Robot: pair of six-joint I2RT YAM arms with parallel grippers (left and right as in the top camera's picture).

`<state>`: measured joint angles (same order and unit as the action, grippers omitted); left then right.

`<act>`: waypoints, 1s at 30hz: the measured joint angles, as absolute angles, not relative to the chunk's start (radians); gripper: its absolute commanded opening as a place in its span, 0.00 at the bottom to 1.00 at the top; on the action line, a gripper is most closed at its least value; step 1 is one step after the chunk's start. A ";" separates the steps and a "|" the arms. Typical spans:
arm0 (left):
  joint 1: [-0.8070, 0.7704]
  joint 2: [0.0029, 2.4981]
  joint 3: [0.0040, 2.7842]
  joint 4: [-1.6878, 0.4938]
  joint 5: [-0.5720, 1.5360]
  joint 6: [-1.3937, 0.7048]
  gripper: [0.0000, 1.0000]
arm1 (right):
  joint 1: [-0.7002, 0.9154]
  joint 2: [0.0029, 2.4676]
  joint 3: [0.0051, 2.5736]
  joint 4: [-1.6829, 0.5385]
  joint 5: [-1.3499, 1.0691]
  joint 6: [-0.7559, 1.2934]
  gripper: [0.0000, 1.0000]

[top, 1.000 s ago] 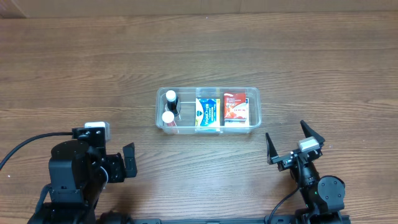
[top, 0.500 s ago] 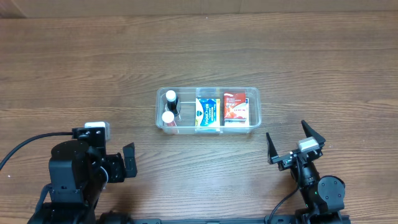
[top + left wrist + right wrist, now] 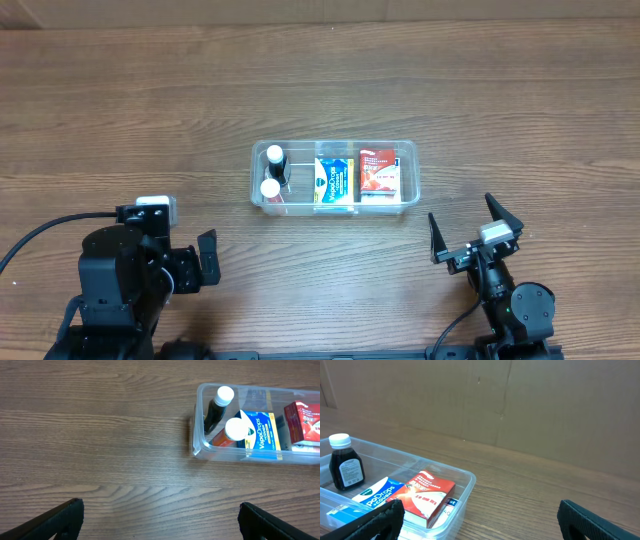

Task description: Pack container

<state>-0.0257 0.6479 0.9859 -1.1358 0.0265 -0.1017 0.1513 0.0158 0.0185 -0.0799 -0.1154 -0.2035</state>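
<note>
The clear plastic container (image 3: 412,172) stands at the table's middle. It holds a dark bottle with a white cap (image 3: 275,158), a second white-capped bottle (image 3: 270,189), a blue VapoDrops box (image 3: 335,180) and a red box (image 3: 377,169). The container also shows in the left wrist view (image 3: 199,445) and the right wrist view (image 3: 465,482). My left gripper (image 3: 208,258) is open and empty, near the front left, apart from the container. My right gripper (image 3: 472,228) is open and empty, front right of the container.
A brown cardboard wall (image 3: 520,405) stands behind the table's far edge. Bare wooden tabletop (image 3: 320,80) lies all round the container.
</note>
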 measured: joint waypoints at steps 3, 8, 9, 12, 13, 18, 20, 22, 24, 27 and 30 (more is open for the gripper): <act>-0.026 0.648 0.986 -1.137 0.027 -0.102 1.00 | 0.151 0.016 0.019 -0.080 -0.115 -0.204 1.00; -0.026 0.619 0.969 -1.150 0.025 -0.102 1.00 | 0.152 0.016 0.019 -0.080 -0.115 -0.204 1.00; -0.026 0.604 0.956 -1.149 0.022 -0.102 1.00 | 0.151 0.016 0.019 -0.080 -0.115 -0.204 1.00; -0.026 0.515 0.855 -1.090 0.011 -0.102 1.00 | 0.151 0.015 0.019 -0.080 -0.115 -0.205 1.00; -0.026 0.479 0.809 -1.061 0.010 -0.102 1.00 | 0.152 0.015 0.019 -0.080 -0.115 -0.205 1.00; -0.026 0.287 0.553 -0.838 0.003 -0.101 1.00 | 0.152 0.015 0.019 -0.081 -0.115 -0.206 1.00; -0.026 0.223 0.467 -0.739 -0.004 -0.101 1.00 | 0.152 0.015 0.019 -0.080 -0.115 -0.207 1.00; -0.026 0.152 0.369 -0.583 -0.023 -0.101 1.00 | 0.151 0.015 0.019 -0.080 -0.115 -0.207 1.00; -0.026 0.099 0.296 -0.472 -0.045 -0.101 1.00 | 0.151 0.015 0.019 -0.080 -0.115 -0.207 1.00; -0.026 0.035 0.189 -0.273 -0.087 -0.101 1.00 | 0.152 0.015 0.019 -0.080 -0.115 -0.207 1.00; -0.026 0.017 0.112 -0.139 -0.118 -0.101 1.00 | 0.151 0.015 0.019 -0.079 -0.115 -0.207 1.00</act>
